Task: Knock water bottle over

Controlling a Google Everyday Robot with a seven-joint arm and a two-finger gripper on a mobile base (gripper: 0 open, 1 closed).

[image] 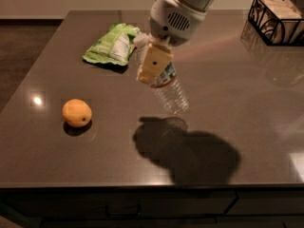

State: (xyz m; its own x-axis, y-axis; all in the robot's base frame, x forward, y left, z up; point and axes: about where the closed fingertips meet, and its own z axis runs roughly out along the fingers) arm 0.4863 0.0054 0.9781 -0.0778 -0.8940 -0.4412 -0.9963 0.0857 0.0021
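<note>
- The claw (148,74) hangs over the middle of the table (247,103), at the end of a white arm (178,13) that reaches in from the top of the view.
- Its tan tip lies across the upper part of the water bottle (174,95), covering the neck and part of the label.
- The claw is clenched on the bottle.
- The water bottle is steeply tilted: its white cap points up and to the left, and its clear ribbed base points down and to the right.
- The white-and-red label band shows just beside the claw's tip.
- The bottle's base is clear of the table.
- A broad dark shadow (190,151) lies on the table in front of the bottle.
- An orange (77,112) sits well apart to the left, near the front.
- A green snack bag (111,44) lies flat behind and to the left of the bottle, near its cap.
- A black wire basket (278,18) stands at the far right corner of the table.
</note>
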